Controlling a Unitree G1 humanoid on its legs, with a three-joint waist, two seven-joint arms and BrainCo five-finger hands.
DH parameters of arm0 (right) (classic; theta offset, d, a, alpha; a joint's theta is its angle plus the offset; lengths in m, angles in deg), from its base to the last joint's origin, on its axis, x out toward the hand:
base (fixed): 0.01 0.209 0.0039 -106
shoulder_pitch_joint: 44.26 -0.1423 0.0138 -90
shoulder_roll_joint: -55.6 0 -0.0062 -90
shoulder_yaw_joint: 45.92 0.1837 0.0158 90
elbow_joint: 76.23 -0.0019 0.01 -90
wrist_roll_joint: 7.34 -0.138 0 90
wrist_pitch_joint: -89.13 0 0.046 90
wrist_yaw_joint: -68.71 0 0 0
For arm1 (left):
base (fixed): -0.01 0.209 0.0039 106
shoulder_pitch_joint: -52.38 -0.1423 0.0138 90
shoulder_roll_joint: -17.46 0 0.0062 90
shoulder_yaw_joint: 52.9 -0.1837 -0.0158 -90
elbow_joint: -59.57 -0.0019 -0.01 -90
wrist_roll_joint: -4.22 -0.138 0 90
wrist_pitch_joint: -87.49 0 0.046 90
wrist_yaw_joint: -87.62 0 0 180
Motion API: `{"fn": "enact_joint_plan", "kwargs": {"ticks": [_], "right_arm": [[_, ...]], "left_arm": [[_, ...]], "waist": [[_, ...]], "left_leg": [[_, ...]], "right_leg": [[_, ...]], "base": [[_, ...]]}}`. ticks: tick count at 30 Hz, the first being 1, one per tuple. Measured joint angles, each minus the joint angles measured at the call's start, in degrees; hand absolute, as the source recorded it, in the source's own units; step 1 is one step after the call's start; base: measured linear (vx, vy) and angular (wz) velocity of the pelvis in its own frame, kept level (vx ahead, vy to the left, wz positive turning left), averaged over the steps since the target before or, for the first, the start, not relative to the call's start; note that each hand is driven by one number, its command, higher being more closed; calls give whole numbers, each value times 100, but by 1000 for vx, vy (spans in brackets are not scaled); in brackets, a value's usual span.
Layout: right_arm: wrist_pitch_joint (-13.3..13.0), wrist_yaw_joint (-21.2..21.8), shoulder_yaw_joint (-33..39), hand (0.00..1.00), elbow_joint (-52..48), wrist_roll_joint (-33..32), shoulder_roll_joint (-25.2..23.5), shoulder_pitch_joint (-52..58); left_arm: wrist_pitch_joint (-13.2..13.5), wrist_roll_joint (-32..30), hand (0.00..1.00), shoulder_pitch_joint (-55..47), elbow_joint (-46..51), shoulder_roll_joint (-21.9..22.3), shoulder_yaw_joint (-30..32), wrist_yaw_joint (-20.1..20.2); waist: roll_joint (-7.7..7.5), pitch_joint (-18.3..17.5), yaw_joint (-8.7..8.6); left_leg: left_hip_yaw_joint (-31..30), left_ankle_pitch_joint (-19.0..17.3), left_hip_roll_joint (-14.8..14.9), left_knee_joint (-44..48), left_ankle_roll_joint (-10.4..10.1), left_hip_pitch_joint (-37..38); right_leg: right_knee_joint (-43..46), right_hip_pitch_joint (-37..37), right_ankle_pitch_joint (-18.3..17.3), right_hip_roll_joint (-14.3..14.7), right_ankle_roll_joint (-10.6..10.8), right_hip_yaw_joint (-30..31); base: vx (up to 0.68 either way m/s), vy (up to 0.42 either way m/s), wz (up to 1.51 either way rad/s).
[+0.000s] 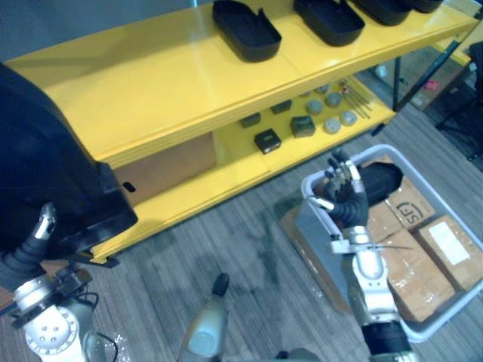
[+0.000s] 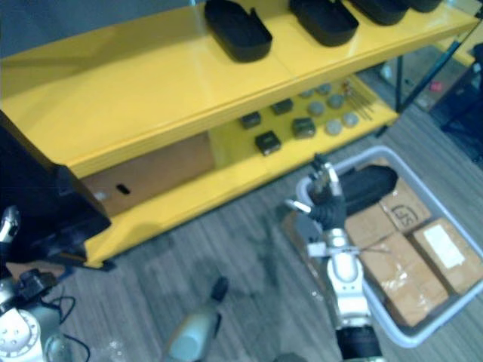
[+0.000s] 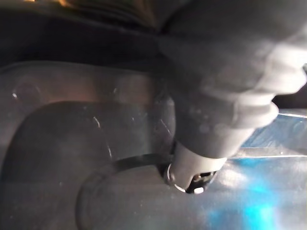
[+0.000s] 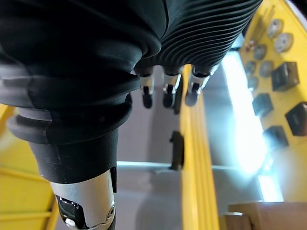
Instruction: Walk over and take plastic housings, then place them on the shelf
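Left hand [image 1: 44, 223] sits at the lower left of the frame, one silver finger lying against a big black plastic housing [image 1: 53, 177] that fills the left edge. The rest of the fingers are hidden behind that housing, which the hand is holding.

A long yellow shelf [image 1: 151, 83] with a glossy, smooth top runs from the left edge to the upper right. Four more black housings [image 1: 245, 32] lie in a row along its top in the upper right. They are shallow, tray-like shells with rounded ends, and the last one is cut off by the frame edge.

At the lower right stands a pale, round-cornered plastic bin [image 1: 381, 148]. It holds one further black housing [image 1: 383, 178] at its upper end and at least three taped brown cardboard boxes [image 1: 451, 243], one with a white label.

Right hand [image 1: 343, 197] hangs over the bin's left corner with its fingers loose and spread, grasping nothing.

On the shelf's lower tier, at centre frame, lie four small dark square blocks [image 1: 267, 140]. Right of them are a cluster of round grey discs [image 1: 332, 125] and a few thin rods [image 1: 361, 104].

A grey streaked floor [image 1: 249, 241] lies below.
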Motion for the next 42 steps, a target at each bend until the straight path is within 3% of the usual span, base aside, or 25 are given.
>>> {"fn": "enact_joint_plan", "kwargs": {"ticks": [4, 7, 8, 10, 11, 12, 13, 14, 15, 16, 19, 21, 23, 25, 26, 28, 29, 30, 31, 32, 34, 38, 42], "right_arm": [[-1, 104, 16, 0, -1, -32, -3, -183], [-11, 91, 56, 0, 0, -35, -56, -187], [-28, 74, 95, 0, 0, -51, -124, -203], [-34, -54, 192, 0, -1, -149, -319, -86], [-107, -194, 249, 0, -106, -159, -404, 108], [-202, -264, 266, 0, -152, -166, -413, 176], [-274, -364, 258, 0, -172, -250, -444, 240], [-285, -424, 265, 0, -171, -248, -493, 206], [-358, -448, 268, 0, -147, -233, -500, 123], [-414, -467, 278, 0, -96, -174, -489, -21], [-416, -488, 457, 0, -11, 26, -357, -272], [-371, -553, 906, 0, -113, -6, 29, -314], [-354, -689, 1315, 0, -236, 6, 321, -311], [-272, -911, 1655, 0, -348, 1, 430, -212], [-192, -1024, 1740, 0, -585, -2, 426, -103], [-187, -1132, 1740, 0, -1122, 18, 420, -16], [-196, -1150, 1728, 0, -1397, 37, 422, -42], [-215, -1156, 1740, 0, -1463, 35, 491, -84], [-229, -1178, 1741, 0, -1465, 30, 561, -223], [-229, -1192, 1744, 0, -1452, 24, 617, -255], [-230, -1298, 1905, 0, -1389, 140, 660, -191], [-283, -1464, 2477, 0, -1313, 140, 660, 19], [-426, -1606, 2762, 0, -1575, 224, 662, 224]], "left_arm": [[0, -60, 100, 40, 0, 2, -30, -40], [8, -363, 100, 25, 4, 0, -15, -91], [42, -508, 100, 1, 13, 9, 29, -90], [101, -660, 100, -214, 90, 14, 124, -59], [193, -677, 100, -450, 151, 40, 255, -16], [224, -678, 100, -483, 165, 43, 293, -22], [244, -692, 100, -533, 173, 25, 419, -21], [246, -721, 100, -562, 174, 2, 510, -23], [251, -721, 100, -561, 177, -19, 594, -22], [251, -718, 100, -519, 202, -24, 673, -42], [251, -707, 100, -375, 235, -192, 687, -10], [233, -664, 100, -44, 231, -431, 606, 14], [188, -608, 100, 186, 217, -480, 513, 50], [163, -590, 100, 293, 212, -485, 209, 105], [161, -567, 100, 244, 247, -487, 42, 211], [146, -457, 100, 24, 404, -491, -138, 343], [113, -439, 100, -122, 569, -487, -212, 396], [119, -440, 100, -169, 596, -371, -277, 444], [98, -441, 100, -242, 614, -230, -431, 498], [78, -454, 100, -187, 614, -229, -558, 540], [66, -505, 100, 141, 550, -251, -728, 553], [-29, -547, 100, 753, 75, -414, -821, 413], [-224, -626, 100, 836, -219, -549, -821, 391]], "waist": [[123, 132, 1], [125, 288, 7], [68, 336, 40], [-20, 429, 57], [112, 336, 96], [159, 331, 101], [104, 296, 106], [55, 259, 126], [66, 263, 125], [80, 270, 107], [188, 235, 37], [369, 78, -132], [461, -12, -290], [448, -139, -370], [361, -313, -404], [107, -504, -414], [-89, -621, -386], [-25, -673, -377], [282, -710, -369], [460, -819, -439], [598, -857, -579], [645, -849, -909], [649, -849, -1035]], "left_leg": [[20, -55, -52, 163, 1, -24], [195, -410, -172, 941, 27, -314], [371, -609, -204, 1401, 78, -508], [846, -1100, -172, 2542, 425, -721], [1015, -1751, -117, 2889, 557, -655], [942, -1925, -114, 3077, 524, -734], [865, -2060, -151, 3151, 582, -750], [827, -2132, -208, 3137, 622, -734], [739, -2188, -254, 3117, 680, -647], [652, -2229, -312, 3065, 720, -461], [395, -2252, -405, 2752, 760, 102], [-90, -2260, -518, 2484, 741, 474], [-592, -2302, -717, 2459, 670, 743], [-1020, -2378, -860, 2436, 534, 1021], [-1117, -2463, -884, 2436, 386, 1127], [-805, -2578, -867, 2430, 191, 1208], [-427, -2702, -832, 2445, 38, 1236], [-274, -2795, -675, 2513, -28, 1246], [106, -2852, -217, 2570, -127, 1197], [594, -2804, 146, 2454, -205, 1034], [1190, -2644, 436, 2075, -342, 955], [1442, -2432, 485, 1398, -198, 1483], [1756, -2425, 424, 1315, -193, 1700]], "right_leg": [[-83, 131, -62, -10, -35, -19], [-106, 383, -482, -97, -25, -133], [-165, 486, -824, -185, 59, -217], [-194, 777, -906, -233, 69, -439], [130, 843, -831, -111, -114, -433], [692, 644, -763, -204, -198, -357], [1816, 53, -459, -427, -475, 80], [2424, -310, -39, -490, -552, 436], [2934, -569, 14, -484, -458, 711], [3358, -866, -293, -436, -287, 886], [3122, -1451, -681, -104, -328, 1027], [1873, -1961, -641, 378, -209, 1704], [990, -2114, -458, 531, -54, 2423], [748, -2183, -359, 512, -45, 2898], [774, -2225, -259, 436, -17, 2973], [803, -2206, 50, 286, -27, 2816], [693, -2186, 462, 216, 30, 2618], [735, -2089, 347, 200, 237, 2534], [565, -1868, 386, 428, 87, 2221], [306, -1793, 452, 561, -18, 1966], [34, -1719, 528, 599, -118, 1676], [-302, -1298, 563, 626, -162, 1566], [-504, -1176, 658, 612, -91, 1773]], "base": [[-48, -9, 4], [-42, 4, 26], [-19, 51, 46], [86, 108, 39], [197, 116, 27], [249, 166, 45], [192, 200, 45], [212, 200, 41], [261, 170, 31], [293, 142, 34], [309, 99, 47], [356, 33, 111], [458, -51, 152], [411, -180, 168], [429, -282, 158], [419, -307, 142], [309, -257, 92], [336, -270, 87], [271, -227, 70], [237, -212, 65], [171, -204, 65], [105, -77, 12], [52, 49, -33]]}}
